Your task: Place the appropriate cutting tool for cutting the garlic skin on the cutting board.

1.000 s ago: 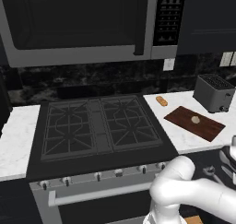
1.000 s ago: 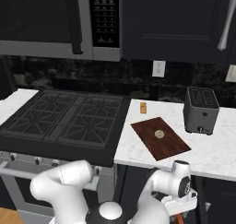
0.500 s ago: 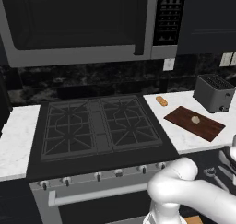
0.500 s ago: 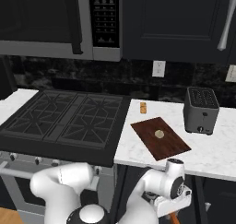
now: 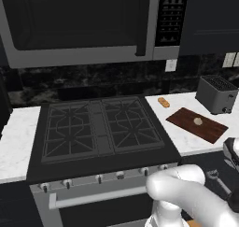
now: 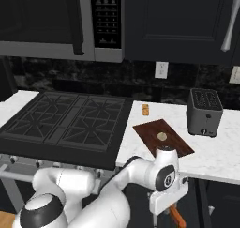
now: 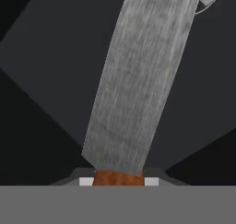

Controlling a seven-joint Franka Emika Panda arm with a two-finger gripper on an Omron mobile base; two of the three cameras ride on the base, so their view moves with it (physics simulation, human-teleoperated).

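Knife (image 7: 133, 85) with an orange-brown handle sits clamped in the pincer (image 6: 169, 212), blade pointing away from the hand, below the tabletop (image 6: 220, 156) edge. Since a second ago the hand has swung slightly higher. Garlic (image 6: 162, 136) rests on the cutting board (image 6: 149, 134).

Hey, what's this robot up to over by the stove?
The robot's gripper is low in front of the counter, apparently shut on a knife with a broad grey blade and an orange-brown handle. Up on the white counter right of the stove, the cutting board lies with the garlic on it, a toaster beside it. The knife isn't on the board yet.
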